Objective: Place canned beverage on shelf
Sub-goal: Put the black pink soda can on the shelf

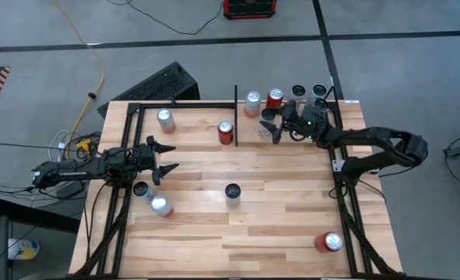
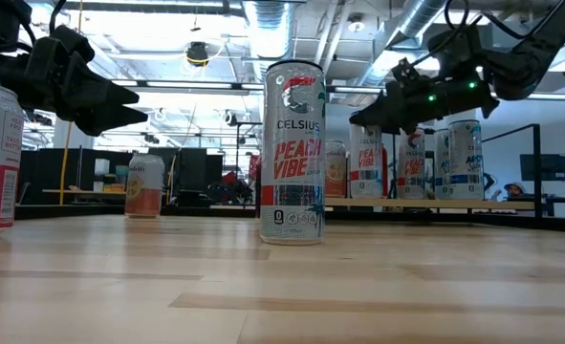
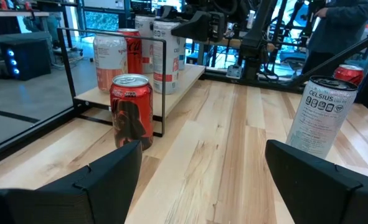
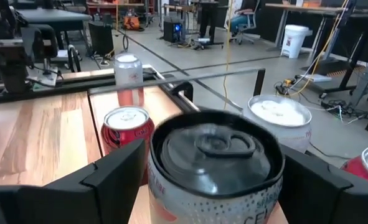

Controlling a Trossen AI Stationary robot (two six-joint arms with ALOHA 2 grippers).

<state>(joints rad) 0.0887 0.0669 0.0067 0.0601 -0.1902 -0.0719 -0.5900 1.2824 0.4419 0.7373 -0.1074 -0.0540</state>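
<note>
starting at the near edge of the table [image 1: 237,233]: spotting a red can [image 1: 328,242] out in the near right corner, and one silver-topped and one black-topped can on the left, all waiting their turn by the look of it. moving in, finding the tall celsius can [image 2: 292,153] standing upright mid-table, alone, well apart from everything.

hovering above the left side, the left hand [image 1: 172,156]: fingers [image 3: 96,180] parted wide, gripping nothing, pointing across the table, probably parked out of the way while the other arm works.

going farther, passing a red cola can [image 3: 131,109] standing just left of the shelf [image 1: 202,113], not yet on it.

reaching the back now: the right hand [image 1: 270,126] sitting at the shelf right of the divider bar [image 1: 236,97], fingers [image 4: 109,180] spread wide on either side of a black-topped can [image 4: 215,149]. looking like a release rather than a grab, with the can upright on the plank beside its neighbours [image 1: 275,99]; not possible to say whether the pads are touching its sides.

comparing views: getting the whole layout only from overhead, while that view is partly hiding the placed can under the arm. seeing the can's lid and the straddle close up only from the right wrist. reading labels and how high both hands are hanging only from table height.
</note>
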